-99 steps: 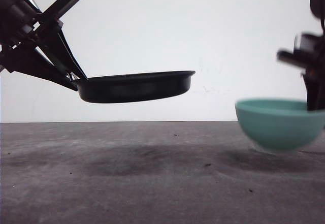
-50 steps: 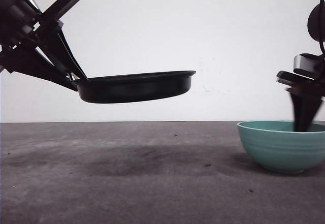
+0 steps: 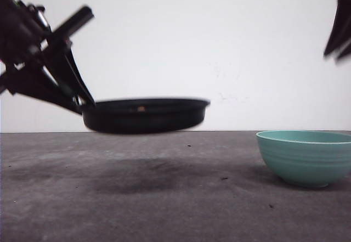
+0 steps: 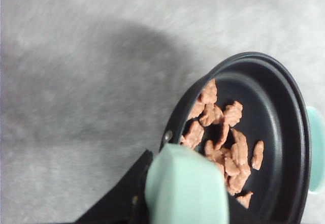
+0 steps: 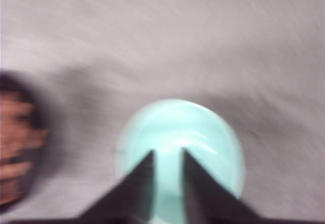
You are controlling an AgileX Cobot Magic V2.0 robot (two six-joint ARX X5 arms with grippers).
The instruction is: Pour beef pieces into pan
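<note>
The left end effector [image 3: 77, 102] is at the left of the front frame, clamped on the handle [image 4: 185, 188] of the pan [image 3: 145, 116]. The pan is held in the air above the gray surface [image 3: 164, 198], roughly level, with its dark shadow on the surface below it. It sits left of centre in the front frame and is slightly blurred.

In the left wrist frame the mint-green handle occupies the lower centre, and the black pan [image 4: 284, 132] extends toward the right edge. The beef pieces [image 4: 223, 137] lie inside the pan as a loose heap of orange-brown chunks, gathered on the side nearest the handle. One chunk is visible over the pan rim in the front frame.

The teal ribbed bowl [image 3: 304, 157] stands upright on the surface at the lower right of the front frame, well apart from the pan.

The right end effector [image 5: 167, 183] is raised above the bowl [image 5: 180, 148]; its two dark fingers [image 5: 137, 188] are separated by a narrow gap and grip nothing. In the front frame it appears as a dark blur [image 3: 339, 31] at the upper right corner.
</note>
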